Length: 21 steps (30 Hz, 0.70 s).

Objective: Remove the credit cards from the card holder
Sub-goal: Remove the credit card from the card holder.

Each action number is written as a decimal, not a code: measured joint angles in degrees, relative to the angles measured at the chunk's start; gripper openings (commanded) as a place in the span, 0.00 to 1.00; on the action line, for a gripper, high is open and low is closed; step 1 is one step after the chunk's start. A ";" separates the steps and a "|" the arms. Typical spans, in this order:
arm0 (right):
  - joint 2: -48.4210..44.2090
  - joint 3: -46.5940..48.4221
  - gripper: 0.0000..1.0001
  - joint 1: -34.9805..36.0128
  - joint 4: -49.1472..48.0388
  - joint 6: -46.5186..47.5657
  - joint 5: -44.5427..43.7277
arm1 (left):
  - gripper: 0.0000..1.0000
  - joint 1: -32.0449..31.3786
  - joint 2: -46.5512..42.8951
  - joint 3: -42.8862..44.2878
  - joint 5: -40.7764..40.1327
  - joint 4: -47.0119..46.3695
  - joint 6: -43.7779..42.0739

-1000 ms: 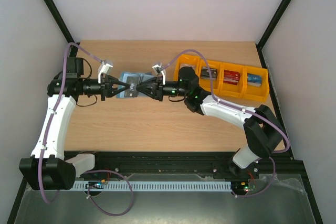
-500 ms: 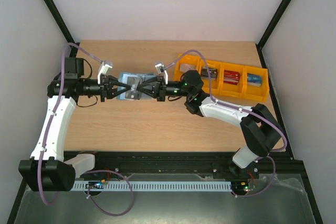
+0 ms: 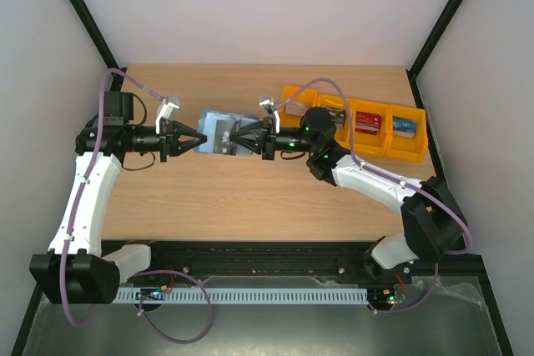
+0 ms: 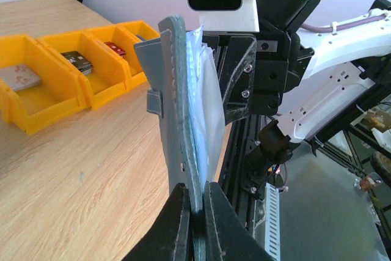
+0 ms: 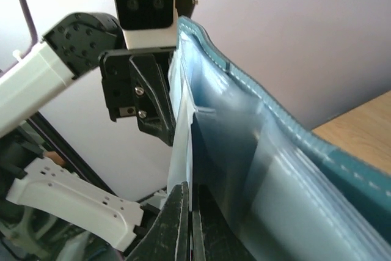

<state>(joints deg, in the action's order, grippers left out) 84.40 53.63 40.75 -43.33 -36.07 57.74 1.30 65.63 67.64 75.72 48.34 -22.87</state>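
The card holder [image 3: 219,132] is clamped by left gripper [image 3: 200,139] and right gripper [image 3: 236,141] (at opposite ends), nearer the far edge of the bench [image 3: 250,198].

Card holder [image 5: 287,151] cropped at right edge

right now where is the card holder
In the top view the card holder is left of centre over the table, pinched between the left tool and the right tool, with the orange bins to its right.
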 measured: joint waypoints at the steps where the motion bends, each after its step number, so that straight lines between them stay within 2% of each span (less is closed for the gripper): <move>1: -0.37 0.02 0.02 -0.11 1.29 0.98 -0.07 | 0.02 0.02 0.00 0.00 -0.09 0.04 -0.02; 11: -5.01 0.26 0.02 -4.24 17.59 10.67 -2.29 | 0.02 1.99 -0.09 -0.46 -3.04 -2.84 3.61; 17: -8.11 0.28 0.02 -7.76 25.18 14.82 -4.39 | 0.02 2.27 -0.31 -0.85 -5.01 -4.83 5.66; 21: -9.90 0.28 0.02 -10.73 27.39 14.34 -6.69 | 0.02 2.27 -0.31 -0.85 -7.43 -5.62 6.58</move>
<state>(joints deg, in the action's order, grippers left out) 74.50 53.91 30.02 -15.94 -21.74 51.05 3.57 65.32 66.78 68.29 42.72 -16.29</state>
